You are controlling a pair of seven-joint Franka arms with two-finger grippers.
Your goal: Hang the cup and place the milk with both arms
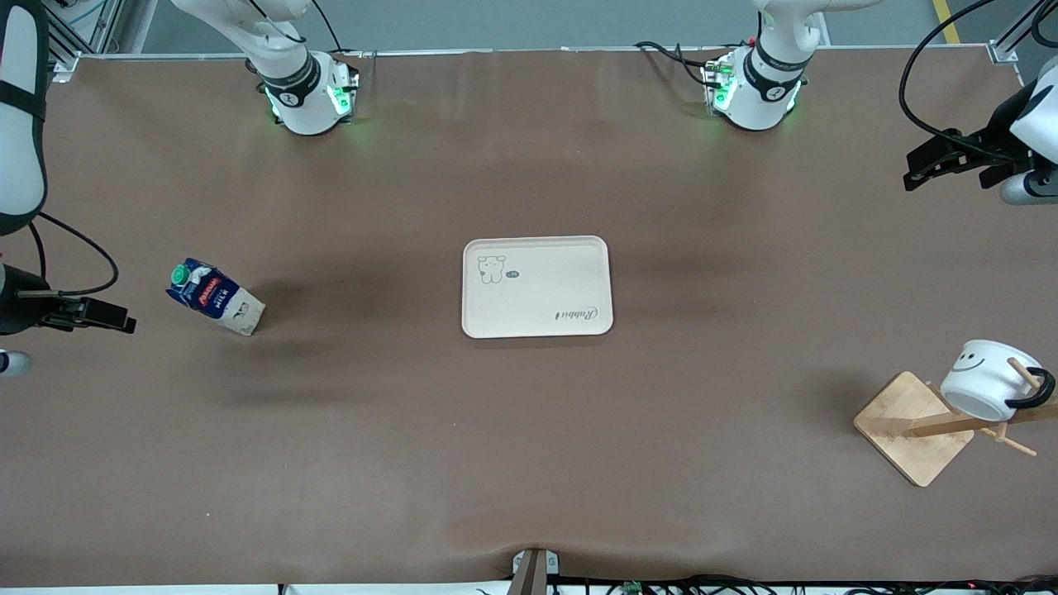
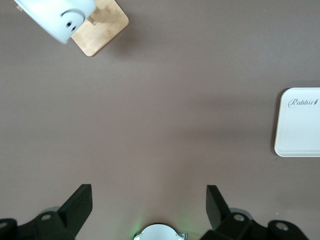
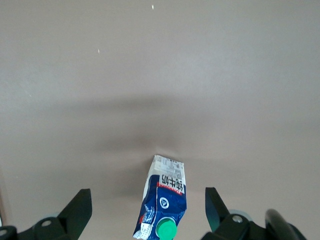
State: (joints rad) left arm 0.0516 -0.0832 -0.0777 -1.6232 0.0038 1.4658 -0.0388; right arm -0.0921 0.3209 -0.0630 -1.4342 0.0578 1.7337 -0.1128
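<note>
A matte brown cloth covers the desk, smooth apart from faint creases. The small dark blue milk carton, cardboard with a round green cap, a red-and-white label and a pale base, stands on the cloth toward the right arm's end of the desk, clear of everything else. At the middle lies a cream rectangular plastic tray with rounded corners, a raised rim and a little printed bear; nothing rests on it. Toward the left arm's end, nearer the front camera than the tray, sits a pale bamboo rack with a square base and slim pegs. The small glossy white cup, with its black handle and black smiley face, hangs tilted on one peg.

The right end effector hovers over the desk's edge at the right arm's end, just beside the carton; in the right wrist view its fingers are spread wide with the carton between them but untouched. The left end effector is raised at the left arm's end, well apart from the cup, its fingers likewise parted and holding nothing. Both white jointed arms bend outward from their green-lit bases.
</note>
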